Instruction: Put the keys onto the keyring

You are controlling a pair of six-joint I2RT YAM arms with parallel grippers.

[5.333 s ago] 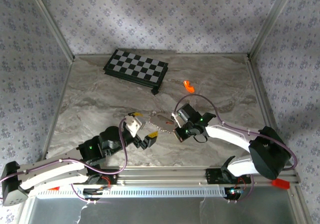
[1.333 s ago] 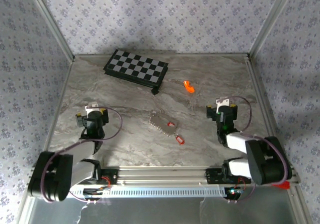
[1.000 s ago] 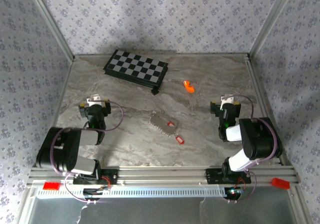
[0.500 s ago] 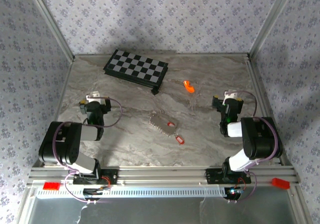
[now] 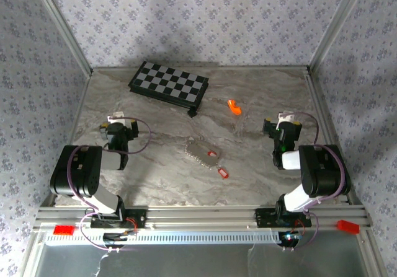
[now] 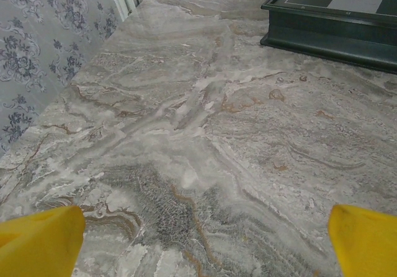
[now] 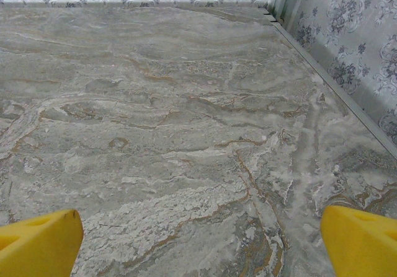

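1. The keyring (image 5: 197, 148) lies flat near the middle of the marbled tabletop (image 5: 149, 184), with its short chain running toward the near edge.
2. A small red key (image 5: 212, 153) is seen against the keyring on the side toward the right arm. The longer key (image 5: 222, 173), pale at its centre, lies just nearer, by the chain's end. Whether either is threaded on the loop cannot be told.
3. The left arm (image 5: 77, 175) is folded at the left side, well apart from the keys. The left jaws are spread wide and hold nothing, and their yellow fingertips (image 6: 40, 243) are seen over bare tabletop.
4. The right arm (image 5: 319, 178) is folded at the right side. The right jaws are likewise released, with one fingertip (image 7: 37, 243) at each lower corner.
5. A chessboard (image 5: 169, 83) and an orange piece (image 5: 234, 106) lie farther back.
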